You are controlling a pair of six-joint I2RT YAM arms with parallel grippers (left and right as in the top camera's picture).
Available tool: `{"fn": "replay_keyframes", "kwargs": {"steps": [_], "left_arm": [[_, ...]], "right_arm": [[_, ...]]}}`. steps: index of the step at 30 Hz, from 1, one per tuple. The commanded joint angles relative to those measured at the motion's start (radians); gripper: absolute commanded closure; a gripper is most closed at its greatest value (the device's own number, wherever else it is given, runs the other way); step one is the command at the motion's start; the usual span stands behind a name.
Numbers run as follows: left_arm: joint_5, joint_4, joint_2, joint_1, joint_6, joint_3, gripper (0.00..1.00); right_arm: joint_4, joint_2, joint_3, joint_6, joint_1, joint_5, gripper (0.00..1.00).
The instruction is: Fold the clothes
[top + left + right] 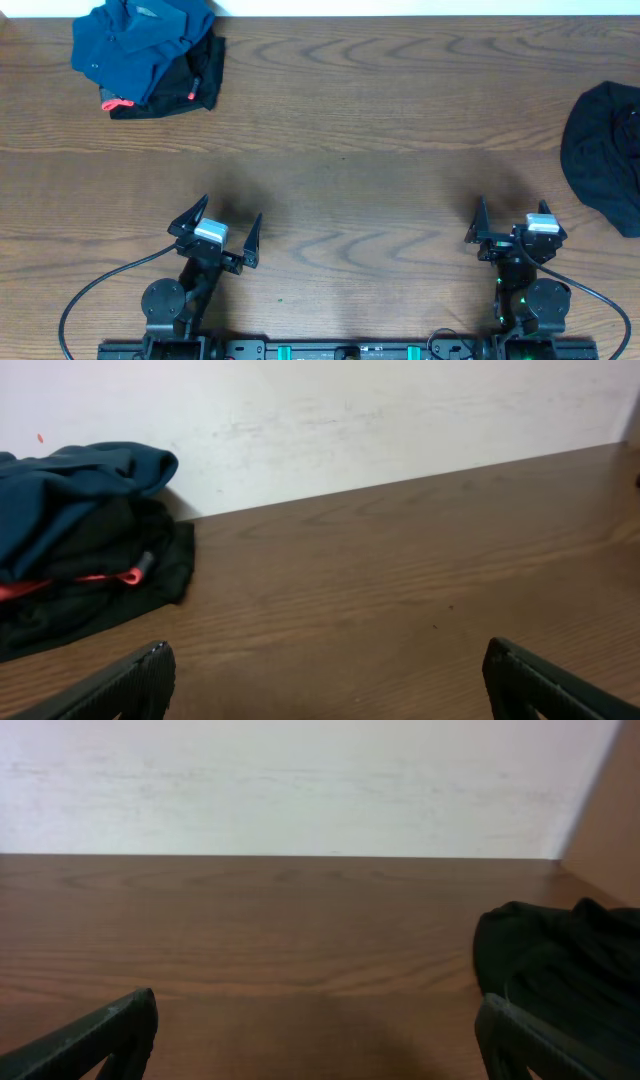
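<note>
Now: black garment (605, 155) heaped at the right edge, both grippers wide and empty

Plainly soft and thin, the black garment lies in a rounded, crumpled mound of matte fabric at the far right of the brown wood-grain table (350, 130), partly cut off by the picture's edge. The right wrist view shows it as a dark, lumpy heap (560, 970) low on the right, close to the corner of the pale wall (300, 780).

At the opposite far-left corner, a dark blue garment (135, 40) sits rumpled on top of a small black piece (195, 85) with red-pink tags poking out at its lower edge. The two touch and overlap, lying against the wall and well apart from the black garment. Bare tabletop stretches between both heaps and the arms.

The left gripper (228, 215) hovers near the front edge, its two dark fingers spread wide, holding and touching nothing. The right gripper (513, 215) stands likewise with its jaws fully apart and empty, near the black garment but clear of it.
</note>
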Motion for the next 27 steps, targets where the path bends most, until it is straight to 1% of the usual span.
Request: {"fn": "replay_keyframes", "kwargs": {"steps": [1,6,10,12,14,16,18,20,24,27], "left_arm": [[-0.001,-0.038,-0.006,0.004,-0.008,-0.017,0.02],[-0.001,-0.038,-0.006,0.004,-0.008,-0.017,0.02],[-0.001,-0.038,-0.006,0.004,-0.008,-0.017,0.02],[-0.001,-0.038,-0.006,0.004,-0.008,-0.017,0.02],[-0.001,-0.038,-0.006,0.004,-0.008,-0.017,0.02],[-0.001,-0.038,-0.006,0.004,-0.008,-0.017,0.02],[-0.001,-0.038,-0.006,0.004,-0.008,-0.017,0.02],[-0.001,-0.038,-0.006,0.004,-0.008,-0.017,0.02],[-0.001,-0.038,-0.006,0.004,-0.008,-0.017,0.02],[-0.001,-0.038,-0.006,0.004,-0.008,-0.017,0.02]], "right_arm": [[-0.006,-0.003,-0.002,0.045,-0.011,-0.053,0.01],[0.008,-0.003,-0.002,0.204,-0.011,-0.169,0.01],[0.049,-0.003,-0.002,0.309,-0.011,-0.188,0.01],[0.106,-0.003,-0.002,0.348,-0.011,-0.245,0.01],[0.185,-0.003,-0.002,0.347,-0.011,-0.337,0.01],[0.271,-0.003,-0.001,0.346,-0.011,-0.37,0.01],[0.349,-0.003,0.01,0.312,-0.011,-0.367,0.01],[0.375,-0.002,0.048,0.247,-0.011,-0.337,0.01],[0.268,0.062,0.203,0.118,-0.011,-0.206,0.01],[0.128,0.2,0.359,0.01,-0.011,-0.069,0.01]]}}
